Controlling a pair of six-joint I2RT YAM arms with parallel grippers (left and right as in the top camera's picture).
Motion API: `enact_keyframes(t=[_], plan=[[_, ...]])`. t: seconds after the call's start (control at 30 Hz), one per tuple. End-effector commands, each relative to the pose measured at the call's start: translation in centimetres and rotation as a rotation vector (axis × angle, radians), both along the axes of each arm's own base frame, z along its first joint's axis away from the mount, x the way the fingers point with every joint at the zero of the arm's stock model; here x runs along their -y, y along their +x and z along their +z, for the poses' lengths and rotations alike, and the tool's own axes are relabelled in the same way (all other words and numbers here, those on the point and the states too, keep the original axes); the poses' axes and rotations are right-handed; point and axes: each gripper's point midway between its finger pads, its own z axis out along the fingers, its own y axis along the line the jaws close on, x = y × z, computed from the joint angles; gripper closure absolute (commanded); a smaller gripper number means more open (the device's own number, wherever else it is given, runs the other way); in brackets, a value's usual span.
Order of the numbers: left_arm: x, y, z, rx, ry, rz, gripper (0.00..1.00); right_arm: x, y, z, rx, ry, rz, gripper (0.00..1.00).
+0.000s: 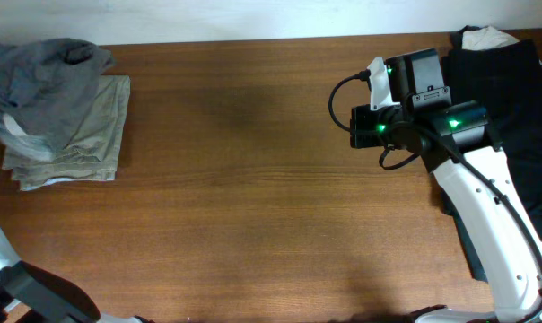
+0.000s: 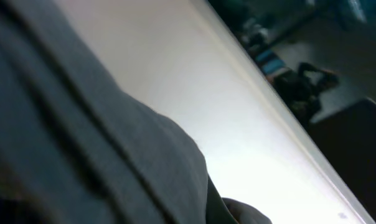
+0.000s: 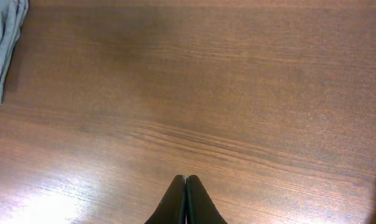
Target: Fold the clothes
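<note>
One khaki pair [image 1: 87,126] lies folded left, grey shorts [image 1: 38,76] held in the air above; black garments [image 1: 522,90] wait right. Your right gripper [image 3: 185,199] is pinched empty; left gripper unseen.

Right arm [image 1: 486,193] stretched forward — its jaws pressed together.

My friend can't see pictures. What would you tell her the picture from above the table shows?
A crumpled grey garment is held up above folded khaki shorts at the top left of a brown wooden table. On the right, a white-and-black robot arm with green lights reaches over a black garment.
</note>
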Motion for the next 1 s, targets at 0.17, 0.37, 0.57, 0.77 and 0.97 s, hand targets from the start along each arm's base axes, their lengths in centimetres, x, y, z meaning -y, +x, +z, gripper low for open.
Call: enact_keyframes(t=[0.17, 0.37, 0.57, 0.77, 0.97], plan=[[-2.0, 3.9, -5.7, -0.084, -0.005, 0.111, 0.99, 0.2, -0.2, 0.8, 0.014, 0.012, -0.032, 0.96], [-2.2, 4.6, -16.5, -0.317, -0.158, 0.085, 0.99, 0.2, -0.2, 0.8, 0.014, 0.013, -0.032, 0.96], [-2.1, 0.1, -23.5, -0.624, -0.259, 0.164, 0.01, 0.2, -0.3, 0.7, 0.009, 0.011, -0.032, 0.96], [0.6, -9.7, -25.7, -1.061, -0.332, 0.309, 0.01, 0.4, -1.2, 0.1, -0.034, 0.000, -0.032, 0.96], [2.2, -14.1, -13.0, -0.893, -0.086, 0.378, 0.01, 1.2, -4.3, 2.2, -0.024, -0.001, -0.027, 0.96]])
